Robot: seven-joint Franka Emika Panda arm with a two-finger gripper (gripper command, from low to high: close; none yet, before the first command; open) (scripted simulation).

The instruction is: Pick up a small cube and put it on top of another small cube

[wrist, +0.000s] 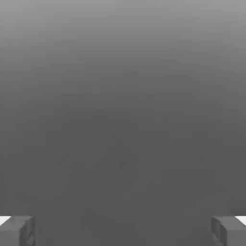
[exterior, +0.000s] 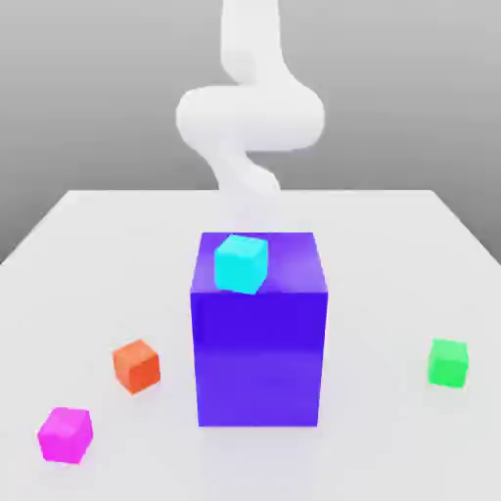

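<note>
step: go get the pink cube (exterior: 66, 434) | claw (wrist: 123, 230): wide apart, holding nothing | tip: come straight down over it, away from the orange cube (exterior: 136, 365), then squeeze

I'm looking at a simulated test bench, not a real room. The table (exterior: 88, 254) is a flat white slab with no grain or clutter, and behind it there is just a smooth grey gradient for a backdrop. The objects are plain, flat-coloured blocks: a big purple-blue block (exterior: 258, 362), a cyan cube (exterior: 241, 262), an orange-red cube (exterior: 136, 365). My white arm (exterior: 250, 117) renders smooth and featureless.
</note>
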